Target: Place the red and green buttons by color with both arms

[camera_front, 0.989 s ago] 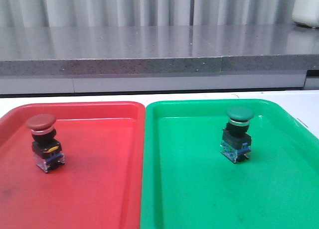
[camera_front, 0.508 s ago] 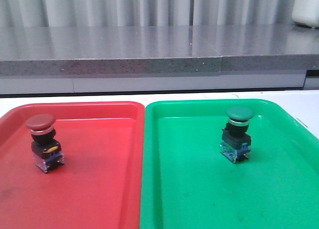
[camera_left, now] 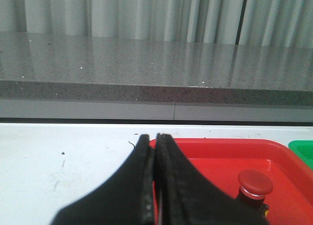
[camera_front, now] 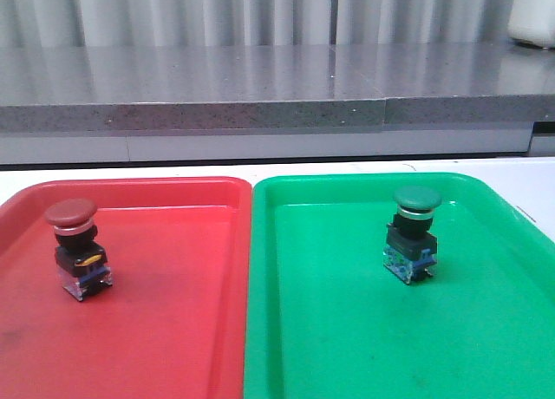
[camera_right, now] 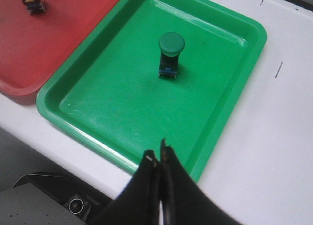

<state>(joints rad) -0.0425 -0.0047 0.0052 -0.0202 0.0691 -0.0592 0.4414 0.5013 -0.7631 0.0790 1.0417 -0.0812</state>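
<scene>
The red button stands upright in the red tray, toward its left side. The green button stands upright in the green tray, right of its middle. The two trays sit side by side, rims touching, on the white table. The left tool has its fingers pressed together, holding nothing. The right tool is likewise closed and empty, above the green tray's near rim.

Left end effector closed, holding nothing; right end effector likewise closed, empty.
</scene>
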